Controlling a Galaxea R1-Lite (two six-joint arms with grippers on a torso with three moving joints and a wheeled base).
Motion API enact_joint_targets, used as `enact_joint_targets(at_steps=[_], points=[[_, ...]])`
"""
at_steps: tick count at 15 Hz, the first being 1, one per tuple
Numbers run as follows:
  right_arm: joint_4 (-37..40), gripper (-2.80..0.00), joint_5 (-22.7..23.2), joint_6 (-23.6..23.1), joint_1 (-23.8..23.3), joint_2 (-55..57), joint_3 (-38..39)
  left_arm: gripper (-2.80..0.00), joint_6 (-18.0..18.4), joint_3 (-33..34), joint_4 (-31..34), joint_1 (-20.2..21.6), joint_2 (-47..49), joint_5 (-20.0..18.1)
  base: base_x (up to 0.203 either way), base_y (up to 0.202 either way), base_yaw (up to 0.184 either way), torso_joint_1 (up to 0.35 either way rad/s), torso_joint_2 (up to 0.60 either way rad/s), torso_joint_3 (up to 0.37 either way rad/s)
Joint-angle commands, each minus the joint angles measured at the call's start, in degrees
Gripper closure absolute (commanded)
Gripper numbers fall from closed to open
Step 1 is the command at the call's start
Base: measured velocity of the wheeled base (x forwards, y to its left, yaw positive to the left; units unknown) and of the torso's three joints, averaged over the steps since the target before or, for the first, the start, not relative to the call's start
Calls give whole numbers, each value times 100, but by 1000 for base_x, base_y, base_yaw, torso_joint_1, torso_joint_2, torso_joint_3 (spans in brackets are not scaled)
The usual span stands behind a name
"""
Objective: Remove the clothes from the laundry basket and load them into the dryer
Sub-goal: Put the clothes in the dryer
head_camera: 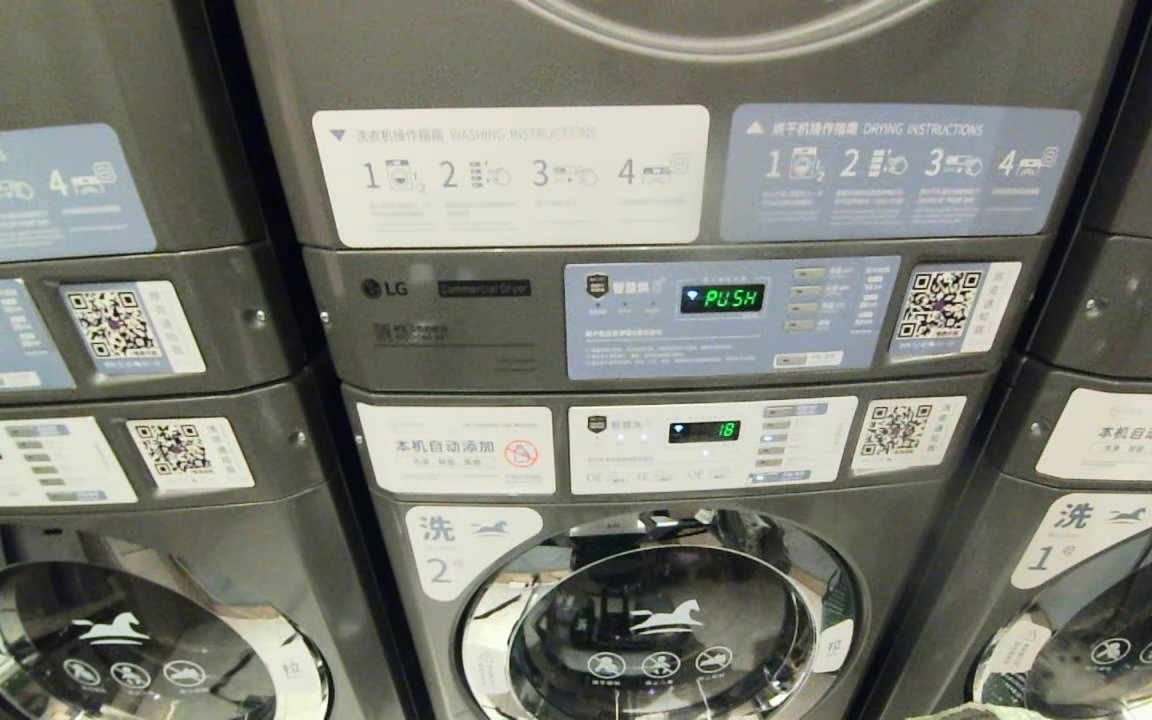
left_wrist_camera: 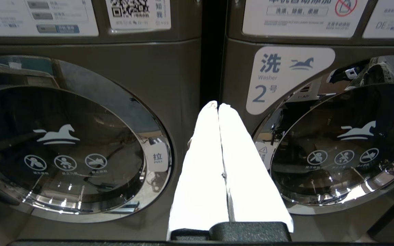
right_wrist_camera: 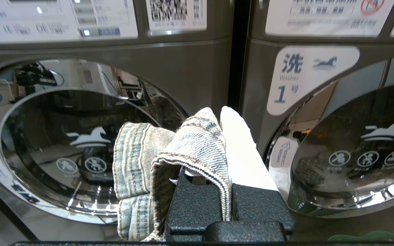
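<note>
**Denim held in front of the machines**

The right gripper (right_wrist_camera: 217,119) is clamped on the clothes (right_wrist_camera: 169,153), a fold of faded denim draped over its fingers, facing the gap between washers 2 and 1. The left gripper (left_wrist_camera: 218,106) is closed and empty. The dryer (head_camera: 676,310), display reading PUSH, sits above washer 2 (head_camera: 656,620).

LG, "Commercial Dryer", green PUSH on dryer (head_camera: 676,318). "WASHING INSTRUCTIONS" on white sticker (head_camera: 511,176), "DRYING INSTRUCTIONS" on blue sticker (head_camera: 898,172), steps 1–4 each. "18" on washer display (head_camera: 704,431). "Washer 2" on washer label (left_wrist_camera: 279,77); "Washer 1" on neighbouring label (right_wrist_camera: 301,77).
</note>
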Motion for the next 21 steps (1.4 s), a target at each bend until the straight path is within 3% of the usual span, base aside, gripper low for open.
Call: enact_joint_targets(at_steps=[1, 10, 21], points=[[-2, 0, 1, 3, 0, 5, 35, 0, 0, 0, -5, 1, 8, 0, 0, 0, 0, 233, -544, -312], [-2, 0, -7, 29, 0, 5, 35, 0, 0, 0, -5, 1, 0, 0, 0, 0, 0, 254, -573, -316], [-2, 0, -25, 82, 0, 5, 35, 0, 0, 0, -5, 1, 0, 0, 0, 0, 0, 173, -362, -195]])
